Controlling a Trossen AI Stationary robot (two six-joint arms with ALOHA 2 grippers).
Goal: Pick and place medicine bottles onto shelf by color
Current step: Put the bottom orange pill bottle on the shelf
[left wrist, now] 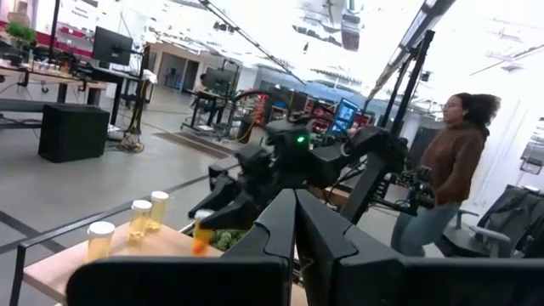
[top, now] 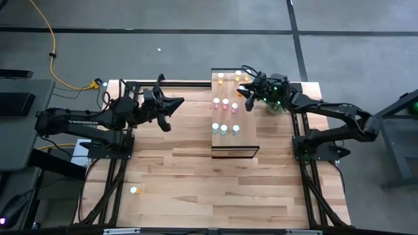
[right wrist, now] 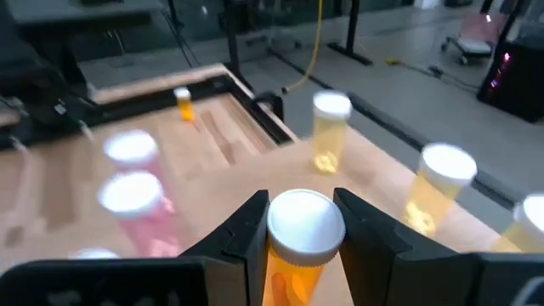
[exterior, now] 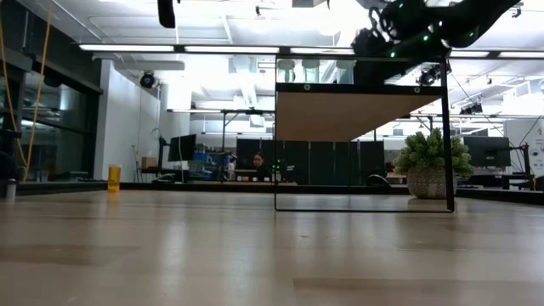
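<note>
the right gripper (right wrist: pixel 299 246) pinches an upright orange bottle (right wrist: pixel 297 255) by its white cap, over the far end of the shelf (top: pixel 243 149). the yellow bottles (right wrist: pixel 330 132) stand just beyond it, long axes vertical. the left gripper (top: pixel 175 103), fingers pressed together and empty, waits well apart over the table.

My right gripper (top: pixel 247 98) hangs over the far end of the shelf (top: pixel 232 151), a bottle (right wrist: pixel 304 234) between my fingers (right wrist: pixel 242 242). Just beyond it three bottles (top: pixel 221 78) stand in a row. Beside it, toward my left arm, three more (top: pixel 225 103) stand; nearer the front edge another three (top: pixel 224 129). A plant (exterior: pixel 429 161) sits behind my hand. My left gripper (top: pixel 171 104) hovers well apart, left of the shelf.
</note>
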